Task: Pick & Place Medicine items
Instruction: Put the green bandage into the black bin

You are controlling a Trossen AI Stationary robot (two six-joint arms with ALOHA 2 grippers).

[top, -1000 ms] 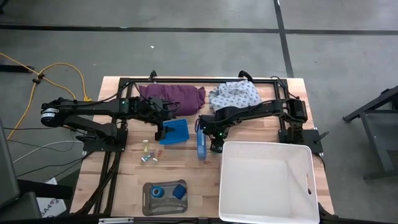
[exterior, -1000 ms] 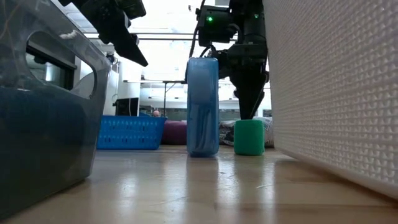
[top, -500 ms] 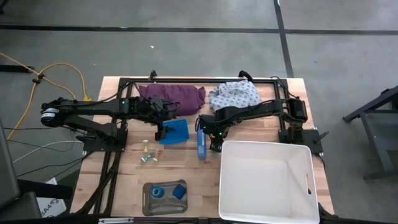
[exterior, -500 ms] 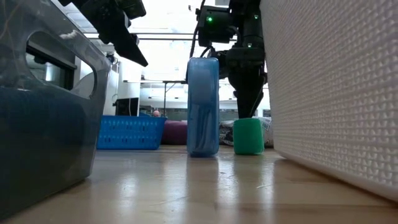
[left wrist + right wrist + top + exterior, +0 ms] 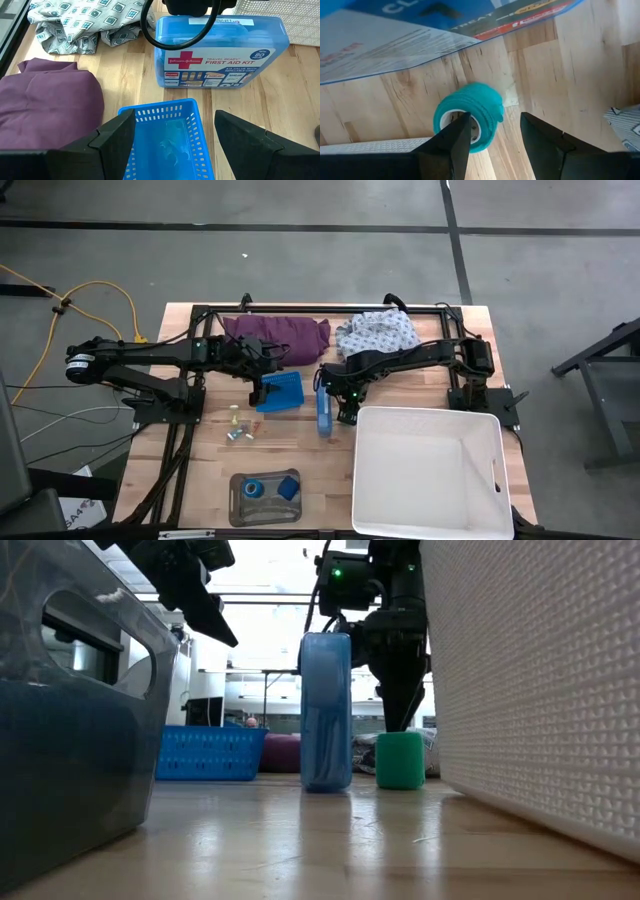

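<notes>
**Right claw poised over the green roll**

The right claw [image 5: 492,137] hangs just above the green roll [image 5: 468,116], fingers parted, one over the roll's hollow centre and one beyond its rim, not gripping. The roll stands on the counter [image 5: 300,442] between the first aid kit [image 5: 326,712] and the white bin [image 5: 428,472]. The left claw [image 5: 175,137] hovers spread wide above the blue basket [image 5: 167,137], holding nothing.
</notes>
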